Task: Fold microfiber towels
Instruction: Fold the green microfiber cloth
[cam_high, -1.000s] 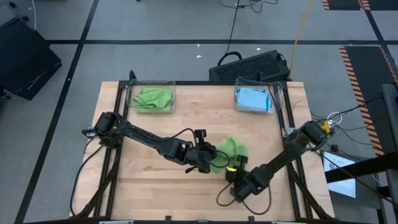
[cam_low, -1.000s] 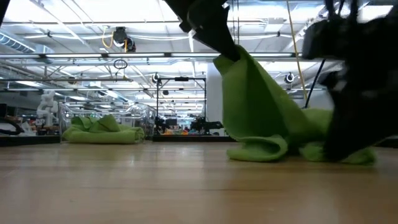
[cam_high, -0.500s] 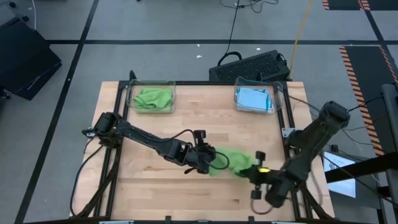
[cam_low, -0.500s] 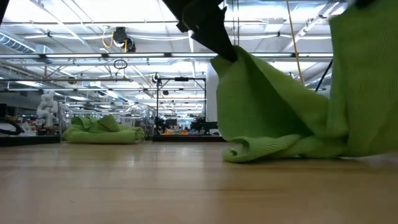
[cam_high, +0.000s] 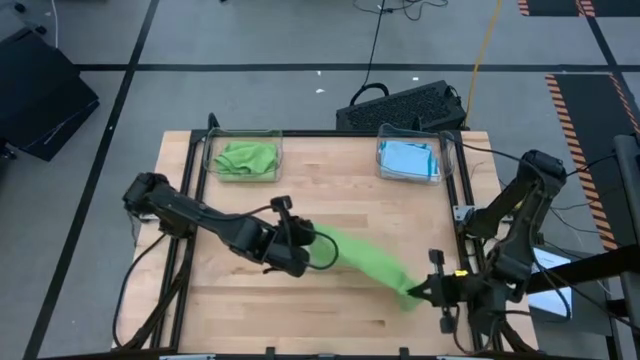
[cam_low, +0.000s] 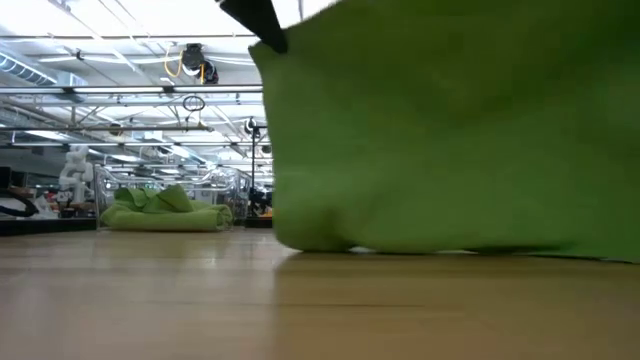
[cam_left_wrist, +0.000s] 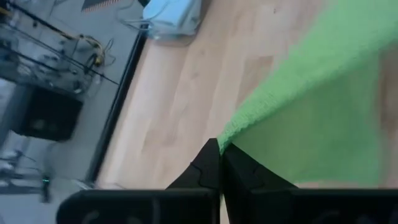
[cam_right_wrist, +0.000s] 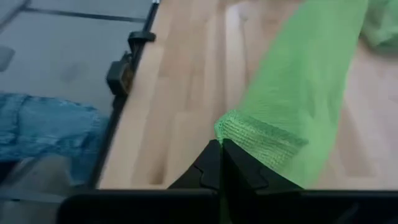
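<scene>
Nearest you, the right gripper (cam_high: 418, 292) is clenched on one corner of the lime green towel (cam_high: 365, 262) close to the table's (cam_high: 300, 320) near right edge, and your left gripper (cam_high: 305, 243) is clenched on the opposite corner a little farther in, left of centre. A second ago that towel sat bunched in a lump between the two grippers near the middle of the table; both arms have since drawn apart, the right toward the near right and the left back to the left, so the cloth now runs as a taut diagonal band between them. In the low view it hangs like a wide curtain with its lower edge brushing the wood. I judge the spreading step nearly done: you likely next need to lay it flat before making a fold. At the far edge, the left bin (cam_high: 243, 158) holds more green towels (cam_high: 245, 157) and the right bin (cam_high: 410, 160) holds blue towels (cam_high: 407, 159), both untouched.
</scene>
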